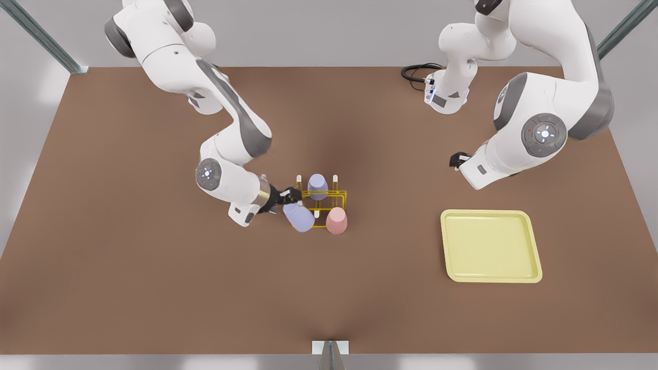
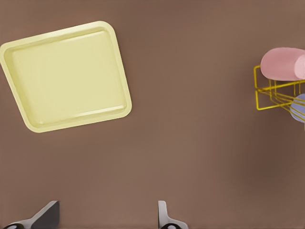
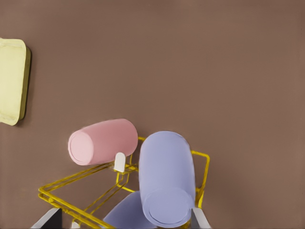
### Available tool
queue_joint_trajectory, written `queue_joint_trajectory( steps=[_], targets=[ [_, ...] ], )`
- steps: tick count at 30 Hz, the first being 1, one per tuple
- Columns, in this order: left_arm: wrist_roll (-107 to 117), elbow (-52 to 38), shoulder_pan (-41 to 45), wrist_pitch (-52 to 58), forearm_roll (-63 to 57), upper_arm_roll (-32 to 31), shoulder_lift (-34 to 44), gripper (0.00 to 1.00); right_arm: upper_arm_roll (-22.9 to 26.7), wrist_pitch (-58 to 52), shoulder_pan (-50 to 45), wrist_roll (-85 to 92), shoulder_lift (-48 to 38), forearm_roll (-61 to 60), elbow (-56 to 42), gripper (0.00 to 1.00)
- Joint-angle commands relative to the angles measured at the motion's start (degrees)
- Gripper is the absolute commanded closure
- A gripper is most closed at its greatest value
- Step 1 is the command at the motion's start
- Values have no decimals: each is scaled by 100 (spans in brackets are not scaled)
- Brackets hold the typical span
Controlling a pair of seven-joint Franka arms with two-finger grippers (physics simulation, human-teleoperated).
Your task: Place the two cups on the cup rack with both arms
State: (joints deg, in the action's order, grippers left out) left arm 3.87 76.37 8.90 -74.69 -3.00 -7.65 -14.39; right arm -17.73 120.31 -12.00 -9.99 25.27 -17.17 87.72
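The yellow wire cup rack [image 1: 331, 194] stands mid-table. A pink cup [image 1: 336, 221] sits upside down over its front peg on the front view's right. One lavender cup [image 1: 317, 186] rests on a back peg. A second lavender cup [image 1: 298, 217] leans tilted at the rack's front corner on the front view's left. My right gripper [image 1: 288, 198] hovers at that corner, open, and the tilted lavender cup [image 3: 167, 181] lies beside one finger [image 3: 200, 219]. Pink cup [image 3: 102, 142] and rack [image 3: 71, 200] lie just beyond. My left gripper [image 1: 456, 160] waits open [image 2: 107, 214] off to the front view's right.
A pale-yellow flat tray [image 1: 491, 246] lies on the brown table, right of the rack and just in front of the left arm. It also appears as tray [image 2: 66, 76] under the left wrist. A black cable [image 1: 416, 72] coils at the table's back edge.
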Motion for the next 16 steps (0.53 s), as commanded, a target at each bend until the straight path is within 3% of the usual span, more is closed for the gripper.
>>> queue_joint_trajectory(
  steps=[1, 3, 5, 7, 11, 16],
  targets=[
    [-308, -8, -2, 7, -16, -9, 7, 0, 225, -1982, 92, -179, -84, 1202, -737, 0],
    [-308, -8, 6, -2, -16, 0, 7, 0, 928, -3383, 92, -64, -101, 2797, -1424, 0],
    [-326, -17, 15, -11, -25, 0, 7, 0, 1438, -3392, 312, 1182, -242, 2974, -1477, 0],
    [-536, -25, 6, -2, -25, 0, -2, 0, 1500, -3400, 742, 2017, -742, 3009, -1373, 0],
    [-545, -43, 6, -19, -42, -9, -11, 0, 1579, -3392, 998, 2098, -2070, 2807, -19, 0],
    [-844, -43, 15, -37, -139, 0, -20, 0, 1579, -3436, 1068, 2089, -2246, 2666, 96, 0]
  ],
)
